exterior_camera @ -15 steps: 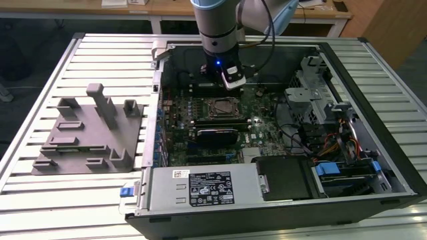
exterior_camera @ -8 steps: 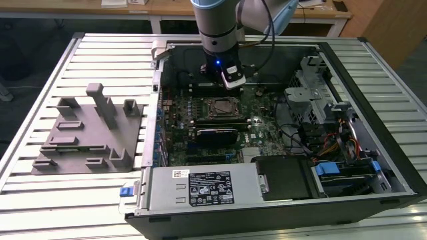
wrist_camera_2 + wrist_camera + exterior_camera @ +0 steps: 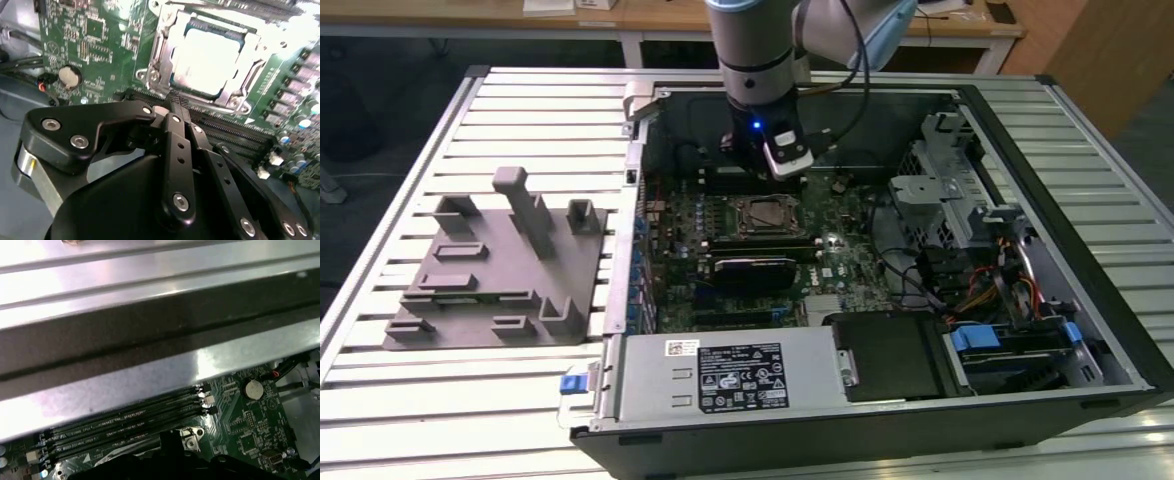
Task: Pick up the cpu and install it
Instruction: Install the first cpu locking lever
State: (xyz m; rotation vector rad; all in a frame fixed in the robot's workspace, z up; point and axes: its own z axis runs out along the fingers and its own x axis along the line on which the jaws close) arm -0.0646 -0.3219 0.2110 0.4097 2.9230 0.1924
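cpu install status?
The cpu already sits in the socket frame on the motherboard. The claw hangs above the board beside it, nothing visibly in hand. The grey fixture holds no chip. Whether the retention frame is latched isn't clear.

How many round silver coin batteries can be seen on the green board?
1. The battery lies on the board beside the memory slots; others may be hidden under the gripper.
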